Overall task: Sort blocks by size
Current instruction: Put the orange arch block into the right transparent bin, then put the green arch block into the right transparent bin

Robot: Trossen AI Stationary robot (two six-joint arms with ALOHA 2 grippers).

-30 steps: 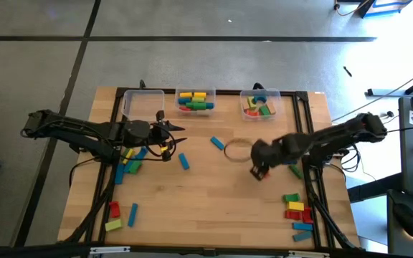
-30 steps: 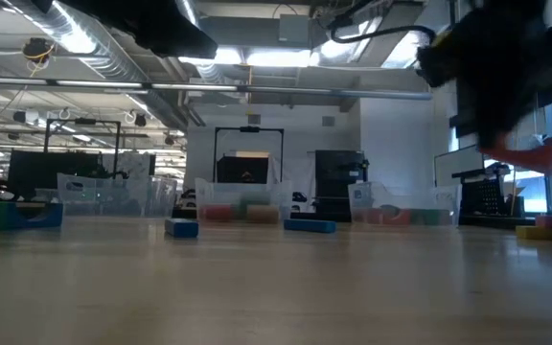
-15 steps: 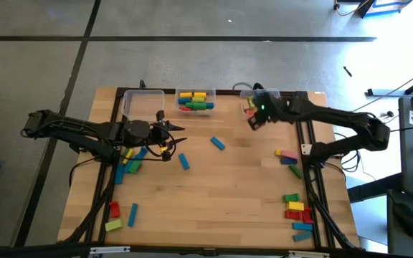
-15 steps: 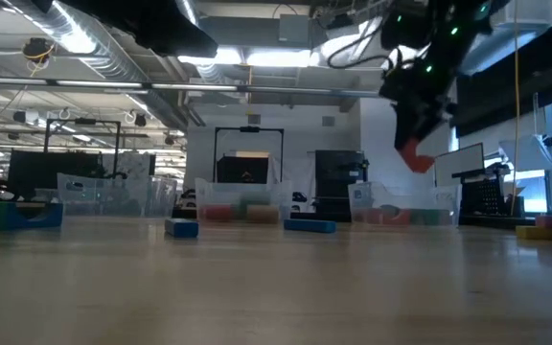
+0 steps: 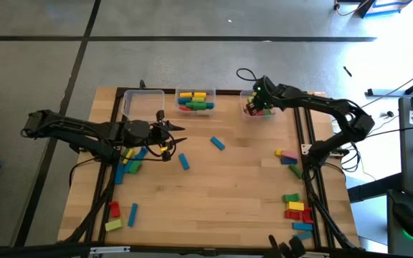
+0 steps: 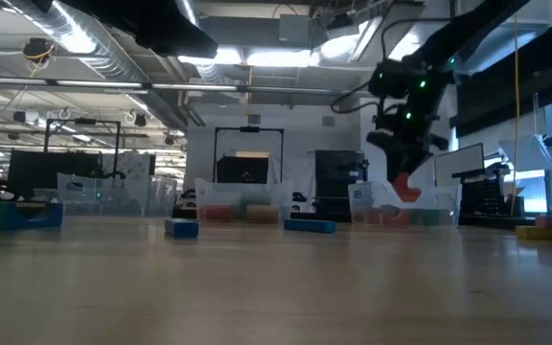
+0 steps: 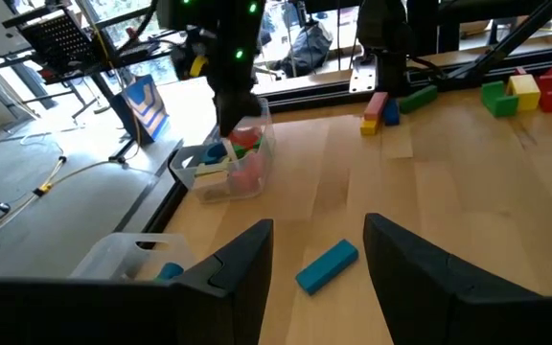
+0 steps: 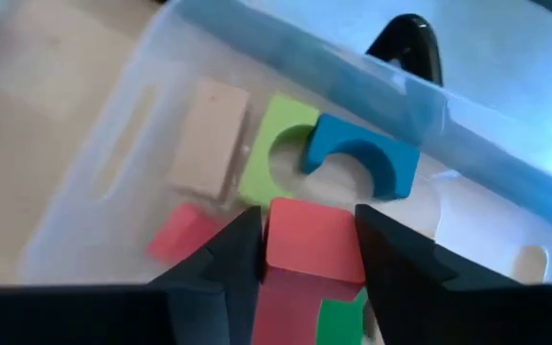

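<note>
Three clear bins sit in a row along the table's far edge, at about twelve o'clock in the high view. The left bin looks bare from above. The middle bin holds yellow, blue, green and red blocks. The right bin holds a tan bar, a green piece with a round notch, a blue arch and a pink-red piece.

The right gripper hangs over the right bin with its fingers clamped on a red block, which sits just above the pieces in the bin. In the low view the red block shows at the gripper's tip, level with the bin's rim.

Loose blocks lie around the table: a blue bar near the centre, another blue bar at about eight o'clock from it, a pink, yellow and green cluster at three o'clock, a stack of green, yellow, red and blue at five o'clock, and red, blue and yellow pieces at seven o'clock.

The left gripper waits at nine o'clock with its fingers apart and nothing between them, above a blue, yellow and green pile.
</note>
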